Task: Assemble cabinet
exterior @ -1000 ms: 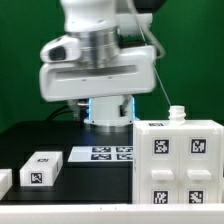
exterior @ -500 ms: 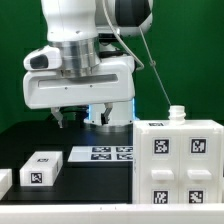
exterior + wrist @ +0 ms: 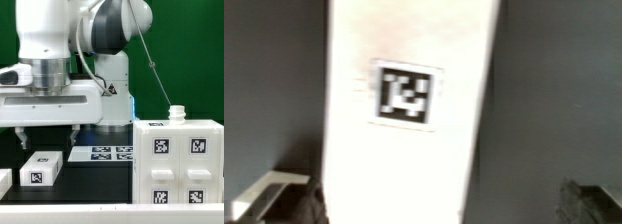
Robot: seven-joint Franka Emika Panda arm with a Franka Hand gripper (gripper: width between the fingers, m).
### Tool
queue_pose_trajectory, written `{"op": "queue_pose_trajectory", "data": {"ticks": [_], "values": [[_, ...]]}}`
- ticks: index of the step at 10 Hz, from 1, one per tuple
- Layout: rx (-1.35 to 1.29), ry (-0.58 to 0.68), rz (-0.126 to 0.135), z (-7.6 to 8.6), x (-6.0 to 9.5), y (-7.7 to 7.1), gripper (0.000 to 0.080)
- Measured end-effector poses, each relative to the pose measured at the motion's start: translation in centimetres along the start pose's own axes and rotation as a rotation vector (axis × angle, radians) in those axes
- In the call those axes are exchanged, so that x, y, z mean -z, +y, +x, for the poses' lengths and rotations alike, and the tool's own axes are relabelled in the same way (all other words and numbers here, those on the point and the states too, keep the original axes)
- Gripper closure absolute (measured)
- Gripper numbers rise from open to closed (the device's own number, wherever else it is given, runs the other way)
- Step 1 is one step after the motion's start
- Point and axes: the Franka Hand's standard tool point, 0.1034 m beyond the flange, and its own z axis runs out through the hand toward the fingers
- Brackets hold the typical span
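while the gripper (image 3: 46, 134) hangs wide open over a loose panel (image 3: 42, 168), the cabinet (image 3: 180, 160) seems barely begun, nothing gripped.

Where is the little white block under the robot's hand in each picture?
Exterior view: the small white plastic block sits low on the exterior view's left, under the open fingers.
Wrist view: it fills the middle, seen close up.
Shared landmark: its black-and-white square tag.

arm (image 3: 45, 30): glossy white shells, grey joints | hand (image 3: 47, 135): white block, dark fingers (image 3: 21, 137) | cable (image 3: 153, 70): thin
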Motion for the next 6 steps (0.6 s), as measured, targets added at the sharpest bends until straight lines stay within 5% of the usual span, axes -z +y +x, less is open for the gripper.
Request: {"op": "queue_pose_trajectory", "data": {"ticks": [3,4,6], "values": [[-0.008,-0.010,0.008,-0.3,-0.3,0.0,0.0151],[-0.075,-0.053,0.057,-1.1,-1.5,0.5,0.0151],[-0.100,-0.078,0.075,-1.6,-2.2,1.1,0.0151]]}}
